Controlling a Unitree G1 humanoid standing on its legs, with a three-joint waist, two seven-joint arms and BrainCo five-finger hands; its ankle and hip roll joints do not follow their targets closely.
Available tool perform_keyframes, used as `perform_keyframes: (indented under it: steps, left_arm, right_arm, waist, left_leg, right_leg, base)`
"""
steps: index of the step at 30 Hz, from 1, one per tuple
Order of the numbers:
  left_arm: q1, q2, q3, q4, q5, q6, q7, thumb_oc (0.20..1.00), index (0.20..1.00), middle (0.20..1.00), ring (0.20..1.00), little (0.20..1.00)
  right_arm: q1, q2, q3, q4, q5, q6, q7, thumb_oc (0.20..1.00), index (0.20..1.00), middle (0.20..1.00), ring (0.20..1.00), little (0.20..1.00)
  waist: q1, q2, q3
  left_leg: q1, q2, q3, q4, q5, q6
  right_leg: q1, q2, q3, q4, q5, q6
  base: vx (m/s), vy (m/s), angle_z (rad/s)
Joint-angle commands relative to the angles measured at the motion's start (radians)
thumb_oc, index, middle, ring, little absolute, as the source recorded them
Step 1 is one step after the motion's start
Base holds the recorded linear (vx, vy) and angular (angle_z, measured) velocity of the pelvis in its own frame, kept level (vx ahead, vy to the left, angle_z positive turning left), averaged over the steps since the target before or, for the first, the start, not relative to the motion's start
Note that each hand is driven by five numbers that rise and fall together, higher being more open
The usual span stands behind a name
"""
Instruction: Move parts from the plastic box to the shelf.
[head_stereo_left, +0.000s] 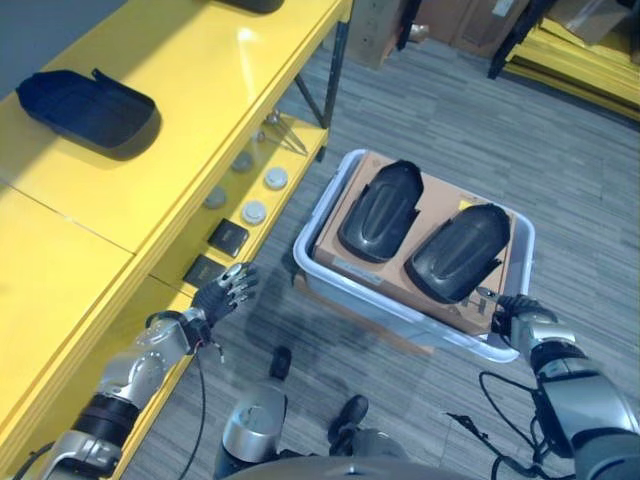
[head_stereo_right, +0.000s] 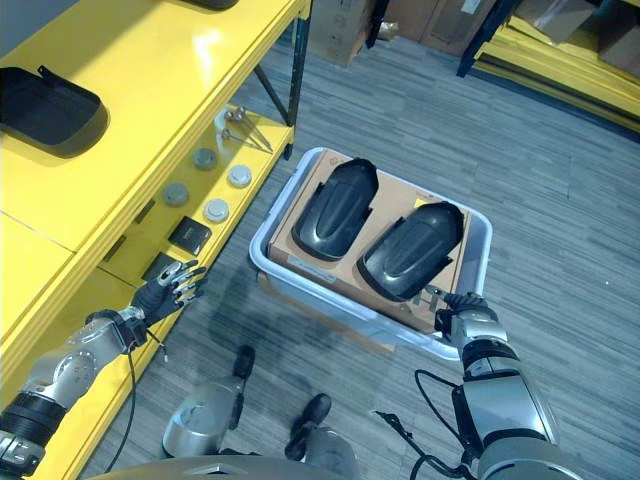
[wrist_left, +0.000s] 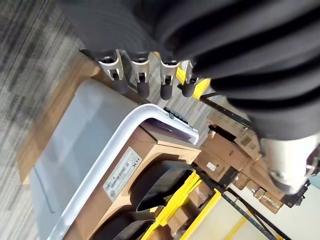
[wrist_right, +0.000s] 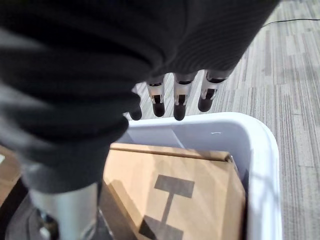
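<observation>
While two black moulded parts lie side by side in the plastic box (head_stereo_left: 325, 268), a left part (head_stereo_left: 381, 209) and a right part (head_stereo_left: 458, 251), both rest on a brown cardboard sheet (head_stereo_left: 436, 203) that lines the box, each tilted the same way with its narrow end toward the far side. A third black part (head_stereo_left: 88, 108) sits on the top board of the yellow shelf (head_stereo_left: 170, 140), well apart from the box. The box stands on the grey floor (head_stereo_left: 560, 150) just beside the shelf's lower level, with a narrow strip of floor between its white rim and the shelf edge. On that lower level lie several round grey discs (head_stereo_left: 254, 211), two small black blocks (head_stereo_left: 227, 237) and some thin metal rods (head_stereo_left: 285, 132). The right hand (head_stereo_left: 514, 312) is at the near right corner of the box, its fingers (wrist_right: 179, 105) straight and relaxed just over the rim, holding nothing. The left hand (head_stereo_left: 226, 292) hangs between the shelf's lower edge and the box's near left corner, its fingers (wrist_left: 142, 84) straight and loosely spread, also holding nothing. Broad bare room shows on the shelf top around the third part. Cardboard boxes (head_stereo_left: 470, 20) stand on the floor far behind.
</observation>
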Motion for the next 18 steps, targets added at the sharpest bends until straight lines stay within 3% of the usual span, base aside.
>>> perform_keyframes:
  steps: [1, 7, 18]
  left_arm:
    - [0.026, -0.008, 0.008, -0.031, -0.013, -0.039, -0.017, 1.000, 1.000, 1.000, 1.000, 1.000]
    - [-0.005, -0.013, -0.007, -0.024, -0.047, -0.069, 0.012, 1.000, 1.000, 1.000, 1.000, 1.000]
    - [-0.092, -0.005, -0.048, -0.003, -0.097, -0.147, 0.011, 1.000, 1.000, 1.000, 1.000, 1.000]
  right_arm:
    - [-0.004, -0.033, 0.039, 0.001, 0.055, -0.088, -0.112, 1.000, 1.000, 1.000, 1.000, 1.000]
    - [-0.076, -0.026, 0.039, -0.074, 0.076, -0.132, -0.240, 1.000, 1.000, 1.000, 1.000, 1.000]
    - [-0.240, -0.059, 0.109, -0.104, 0.125, -0.154, -0.318, 1.000, 1.000, 1.000, 1.000, 1.000]
  waist:
    - [0.016, 0.024, -0.046]
    - [0.014, 0.042, -0.019]
    - [0.013, 0.061, 0.088]
  left_leg:
    - [-0.059, 0.023, 0.006, 0.056, -0.070, -0.013]
    - [-0.105, 0.010, -0.001, 0.082, -0.073, -0.011]
    - [-0.248, -0.007, -0.013, 0.167, -0.065, -0.011]
  right_leg:
    - [-0.036, -0.035, 0.055, 0.058, -0.030, 0.073]
    - [-0.065, -0.043, 0.056, 0.067, -0.032, 0.072]
    - [-0.175, -0.050, 0.048, 0.124, -0.028, 0.063]
  base:
    - [0.02, 0.052, -0.01]
    - [-0.04, 0.037, 0.00]
    - [-0.11, -0.003, 0.02]
